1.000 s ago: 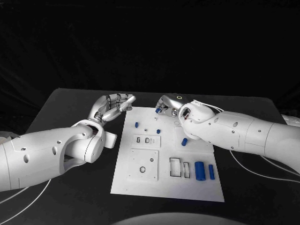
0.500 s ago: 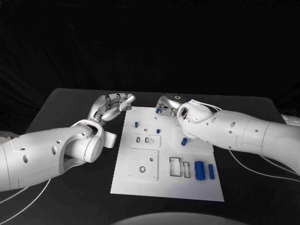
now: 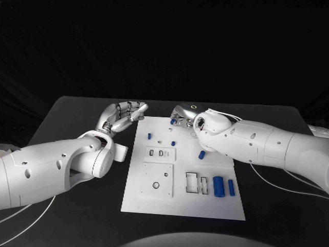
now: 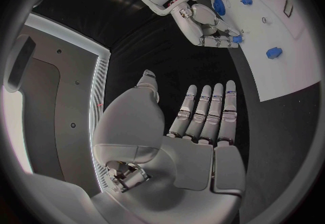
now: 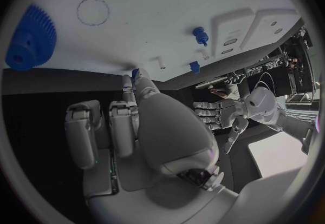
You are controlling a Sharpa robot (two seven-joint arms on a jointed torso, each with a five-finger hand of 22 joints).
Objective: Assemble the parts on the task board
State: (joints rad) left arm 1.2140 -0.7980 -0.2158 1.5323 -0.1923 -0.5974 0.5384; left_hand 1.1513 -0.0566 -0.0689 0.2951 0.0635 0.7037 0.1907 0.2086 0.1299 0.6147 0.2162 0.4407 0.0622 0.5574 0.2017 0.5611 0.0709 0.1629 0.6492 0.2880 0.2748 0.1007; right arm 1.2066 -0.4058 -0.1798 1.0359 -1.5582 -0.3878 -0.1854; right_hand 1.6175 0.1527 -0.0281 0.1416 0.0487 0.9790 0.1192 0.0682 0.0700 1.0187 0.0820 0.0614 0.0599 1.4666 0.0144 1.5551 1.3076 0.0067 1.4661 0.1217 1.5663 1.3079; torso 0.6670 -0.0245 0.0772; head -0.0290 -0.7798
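Most blue parts are lying loose on the task board, while the right robot hand is pinching one and the left robot hand is waiting wide.

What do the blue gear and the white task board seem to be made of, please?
The blue gear looks like moulded plastic: uniform saturated colour, dull sheen, crisp teeth. The task board looks like matte white plastic or painted sheet, flat with cut recesses; the pictures cannot settle which.
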